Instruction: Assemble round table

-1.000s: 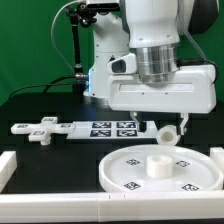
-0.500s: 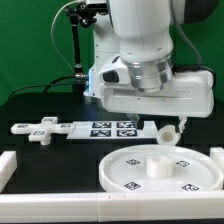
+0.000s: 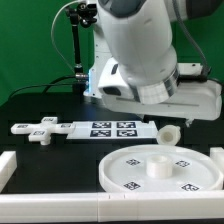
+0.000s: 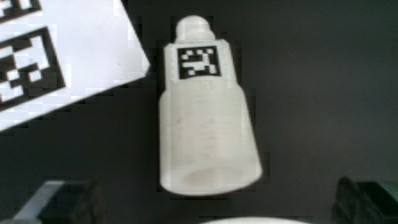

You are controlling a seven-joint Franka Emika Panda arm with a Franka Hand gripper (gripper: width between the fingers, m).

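Nearest, along the near edge of the table (image 3: 60, 160), lies a white border bar (image 3: 50, 207). Just behind it, toward the near corner on the exterior view's right, the round disc (image 3: 158, 184) lies flat with its rim up. It has square black-and-white markers on its floor and a raised hub (image 3: 160, 165) at its centre. Past the disc, about mid-table, the leg (image 3: 168, 132) lies on its side, apart from the disc's rim. My wrist view looks down at a slant on the leg (image 4: 205, 115): a thick white cylinder with a narrow tip and a square marker near that tip. My pincer (image 4: 210, 200) hangs above it, spread wide and holding nothing. One dark fingertip (image 4: 54, 200) stands on each side of the leg's blunt end, with clear gaps to it. The marker board (image 3: 110, 128) lies just beside the leg, on the exterior view's left of it. Its corner (image 4: 45, 60) sits close to the leg's tip. At the board's other end, toward the table's edge on the exterior view's left, the cross-shaped foot piece (image 3: 38, 128) lies flat; I cannot tell whether it touches the board. My arm (image 3: 140, 50) leans over the middle of the table. Behind it, by the far edge, rises a black stand (image 3: 77, 45) with cables.
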